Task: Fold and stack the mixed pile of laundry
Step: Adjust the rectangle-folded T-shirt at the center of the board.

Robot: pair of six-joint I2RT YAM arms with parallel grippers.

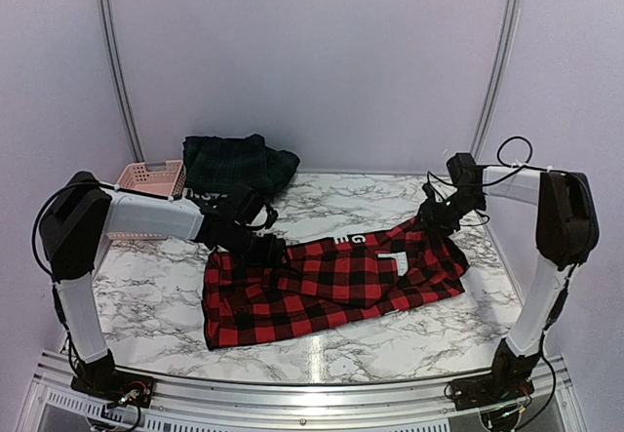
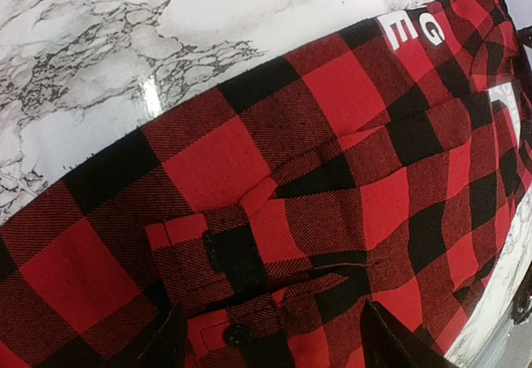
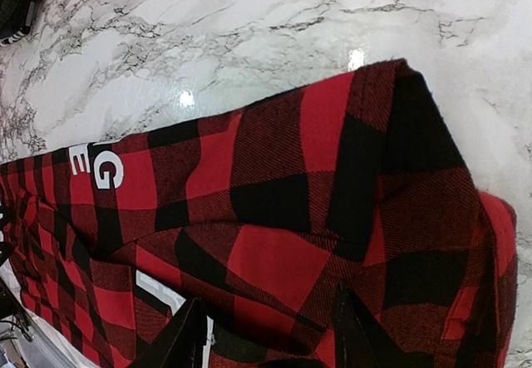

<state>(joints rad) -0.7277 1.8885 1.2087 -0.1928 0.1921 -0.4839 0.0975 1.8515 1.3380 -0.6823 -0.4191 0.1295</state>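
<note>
The marble table point(image 1: 146, 295) takes up the whole floor of the scene. The red-and-black checked shirt point(image 1: 331, 286) lies spread across its middle, running from the left front up toward the right rear, rumpled and partly doubled over. At the back left, the dark green plaid piece point(image 1: 234, 164) sits bunched against the wall, well apart from the shirt, with the pink basket point(image 1: 151, 176) just beside it on the left. The left gripper point(image 2: 274, 335) is low over the shirt's upper left edge, its fingers spread wide and the cloth lying loose between them. The right gripper point(image 3: 270, 326) is at the shirt's far right corner, its fingers standing apart with cloth between them; I cannot tell whether they pinch it. White letters point(image 2: 416, 29) show on the shirt's rear edge. A dark button point(image 2: 237, 333) sits between the left fingers.
</note>
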